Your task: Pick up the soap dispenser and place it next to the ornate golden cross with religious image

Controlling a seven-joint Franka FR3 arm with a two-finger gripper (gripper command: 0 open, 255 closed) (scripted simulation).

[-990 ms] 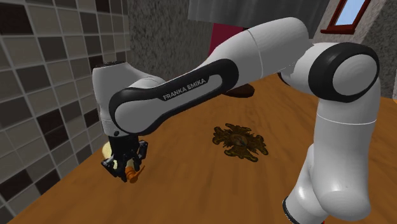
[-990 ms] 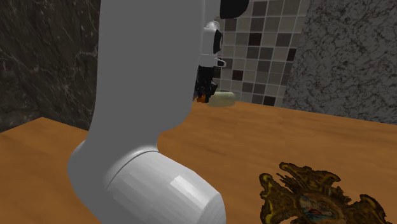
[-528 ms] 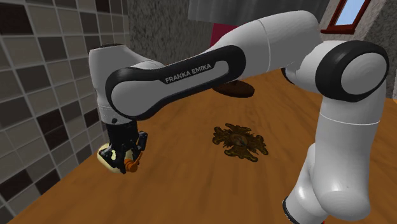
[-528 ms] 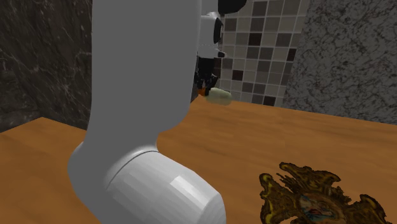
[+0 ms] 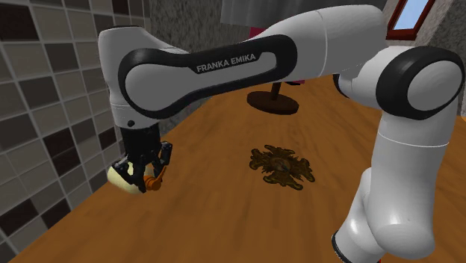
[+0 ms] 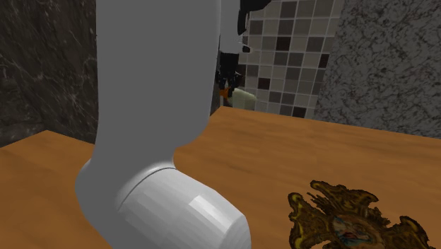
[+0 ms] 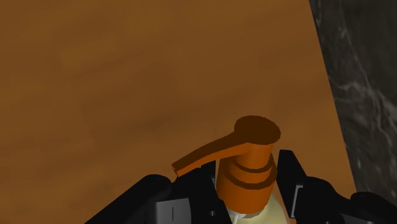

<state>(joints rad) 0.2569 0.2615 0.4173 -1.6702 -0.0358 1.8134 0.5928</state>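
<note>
the gripper is pinching the dispenser. in the wrist view its black fingers press in from both sides just under the orange pump, whose spout sticks out sideways over the wood. the dispenser's body is pale cream and rounded. it hangs tilted in the grip, pump end toward the shoulder view's right and body toward the tiled wall. it looks to be clear of the table (in the second exterior view it shows against the tiles, above the table's far edge), near the edge that runs along that wall. the cross, a dark gold ornate piece, lies flat on the table, well apart from the dispenser and toward the shoulder view's right. beyond it a dark round base stands on the wood, partly behind the arm. in the second exterior view the arm's white bulk stands in front, the cross lies at the lower right, and a dark marbled wall rises at the left.
</note>
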